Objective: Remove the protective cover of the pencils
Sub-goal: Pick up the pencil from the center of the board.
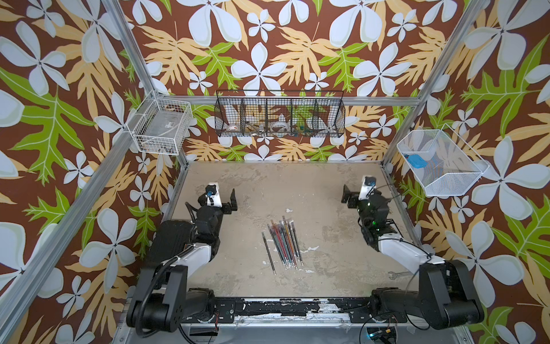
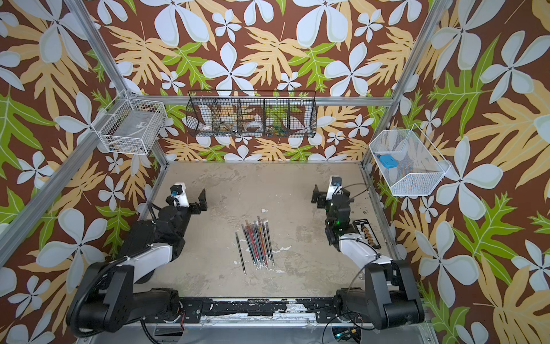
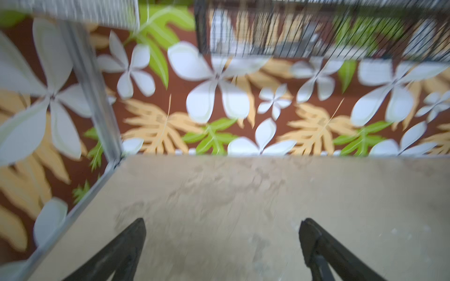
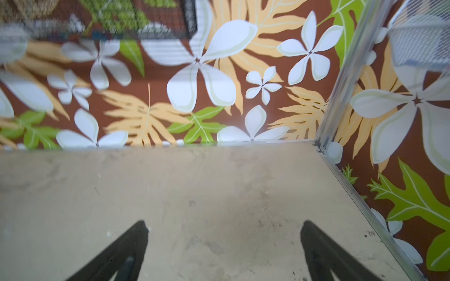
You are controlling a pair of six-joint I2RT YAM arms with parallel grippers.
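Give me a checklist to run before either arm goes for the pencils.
1. Left gripper open and empty: ok.
2. Right gripper open and empty: ok.
3. Pencils lying flat on the table between the arms: ok.
4. One black pencil lying apart from the bundle, easy to single out: ok.
5. Covers on the pencil tips: cannot tell, too small.
6. Pencils visible in the wrist views: not ok, both show only table and wall.

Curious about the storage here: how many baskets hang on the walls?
3: a white wire basket on the left wall, a long black basket on the back wall, a white mesh basket on the right wall.
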